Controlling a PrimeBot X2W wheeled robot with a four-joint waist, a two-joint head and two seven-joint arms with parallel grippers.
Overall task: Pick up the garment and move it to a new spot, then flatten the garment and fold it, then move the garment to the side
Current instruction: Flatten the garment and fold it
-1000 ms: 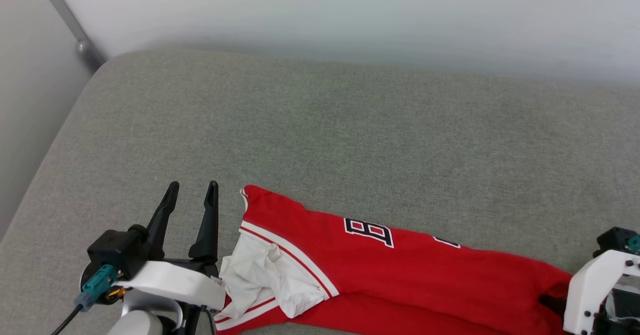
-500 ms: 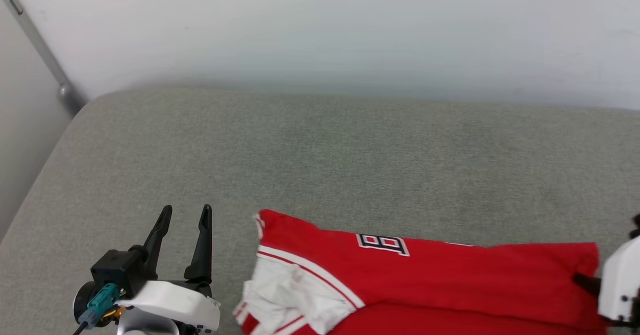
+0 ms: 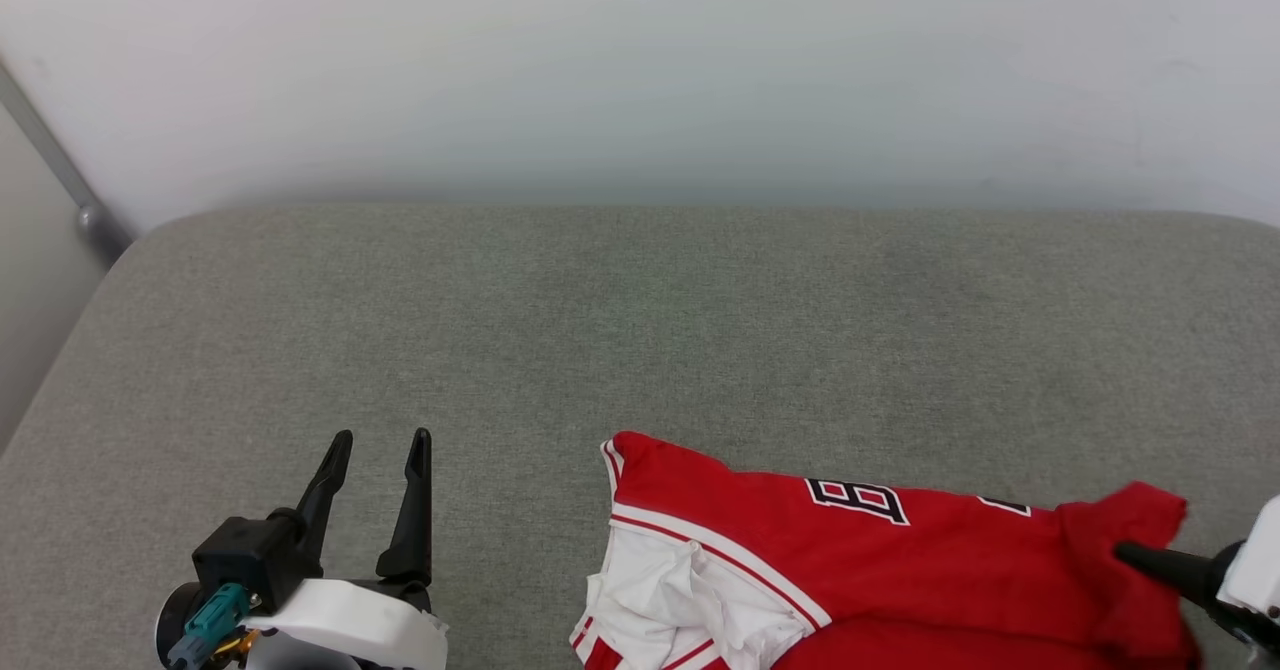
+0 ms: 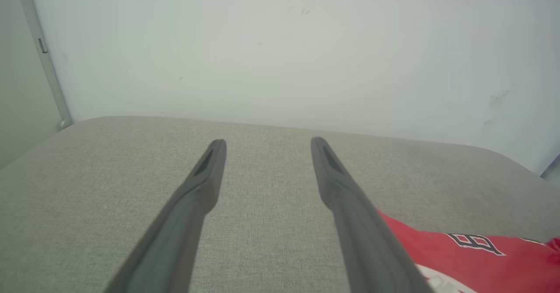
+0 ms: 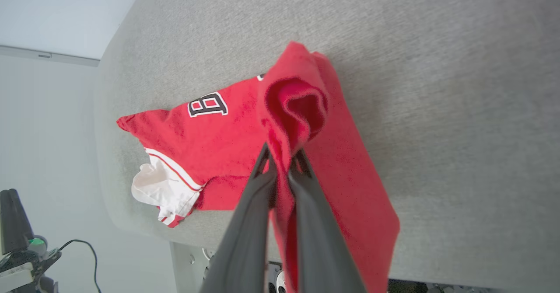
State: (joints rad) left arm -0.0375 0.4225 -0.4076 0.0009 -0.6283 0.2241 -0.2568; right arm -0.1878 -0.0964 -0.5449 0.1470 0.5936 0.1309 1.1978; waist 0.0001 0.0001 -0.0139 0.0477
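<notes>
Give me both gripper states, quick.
Left gripper: open, empty, above the cushion.
Right gripper: shut on a bunched fold of the garment.

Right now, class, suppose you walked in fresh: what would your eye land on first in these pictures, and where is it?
The crumpled red jersey T-shirt with white sleeves stands out, lying at the near right of the grey fabric cushion. The right pincer is shut on a bunched red fold at the shirt's right end. The left pincer hangs open over bare cushion to the shirt's left.
</notes>
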